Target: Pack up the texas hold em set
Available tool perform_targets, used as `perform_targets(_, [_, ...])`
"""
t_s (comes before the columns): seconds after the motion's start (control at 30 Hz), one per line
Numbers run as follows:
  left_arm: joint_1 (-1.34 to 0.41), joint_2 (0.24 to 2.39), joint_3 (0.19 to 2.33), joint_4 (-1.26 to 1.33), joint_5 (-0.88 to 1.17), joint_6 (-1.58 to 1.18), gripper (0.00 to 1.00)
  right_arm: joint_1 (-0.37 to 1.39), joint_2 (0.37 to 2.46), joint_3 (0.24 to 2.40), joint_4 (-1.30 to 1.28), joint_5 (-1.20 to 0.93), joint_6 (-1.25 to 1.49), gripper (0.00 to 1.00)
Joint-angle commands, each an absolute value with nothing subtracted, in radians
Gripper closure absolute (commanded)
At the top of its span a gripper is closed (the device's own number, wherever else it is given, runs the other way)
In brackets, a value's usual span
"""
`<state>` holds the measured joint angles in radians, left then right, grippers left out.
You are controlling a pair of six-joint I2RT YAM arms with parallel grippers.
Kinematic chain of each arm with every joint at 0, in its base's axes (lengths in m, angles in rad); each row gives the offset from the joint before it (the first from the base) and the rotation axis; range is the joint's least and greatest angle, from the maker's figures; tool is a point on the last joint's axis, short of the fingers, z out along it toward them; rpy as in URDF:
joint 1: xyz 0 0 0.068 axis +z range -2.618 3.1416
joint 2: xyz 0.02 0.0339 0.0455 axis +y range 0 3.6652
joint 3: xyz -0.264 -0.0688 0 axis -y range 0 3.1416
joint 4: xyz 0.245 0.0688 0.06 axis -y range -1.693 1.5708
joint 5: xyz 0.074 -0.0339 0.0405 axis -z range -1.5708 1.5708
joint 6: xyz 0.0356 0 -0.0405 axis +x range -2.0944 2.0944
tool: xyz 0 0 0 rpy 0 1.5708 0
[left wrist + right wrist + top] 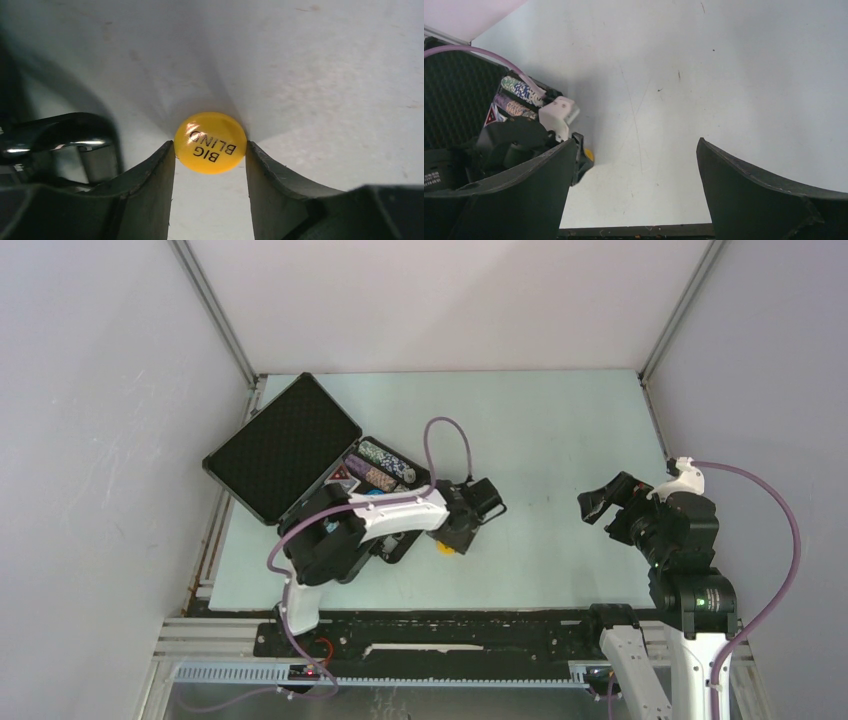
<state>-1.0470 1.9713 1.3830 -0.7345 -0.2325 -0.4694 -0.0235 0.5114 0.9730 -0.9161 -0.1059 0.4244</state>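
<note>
- One black briefcase (285, 448) lies open at the left of the table (560, 420), with its foam-lined lid tilted back to the left.
- At least two rows of multicolour poker chips (388, 462) lie in its base.
- One yellow disc (210, 142), printed "BIG BLIND", is held in the left gripper just right of the case.
- The left gripper (209, 148) is low over the table, and its two fingers (155, 185) are closed in on the disc, one touching each side of the rim.
- The right gripper (598, 505) hangs over bare table on the right, well apart from the case. Its jaws are spread wide and hold nothing.
- The left arm covers the near part of the case, so the rest of its contents cannot be counted.
- From above, the disc shows only as a sliver of yellow under the gripper.
- A black and chrome part (75, 150) is cut off at the left edge of the left wrist view, and I cannot tell what it is.
</note>
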Motion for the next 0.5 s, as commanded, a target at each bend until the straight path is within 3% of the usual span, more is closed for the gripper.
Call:
perform_targets(0.0, [-1.007,1.884,1.338,-0.704,-0.275,-0.445,0.55,-0.019,0.51,0.969,-0.893,-0.103,0.405,0.0])
perform_targets(0.47, [-0.979,1.803,1.338,-0.726,-0.296,-0.432,0.56,-0.017,0.513,0.966,-0.89,-0.101,0.404,0.0])
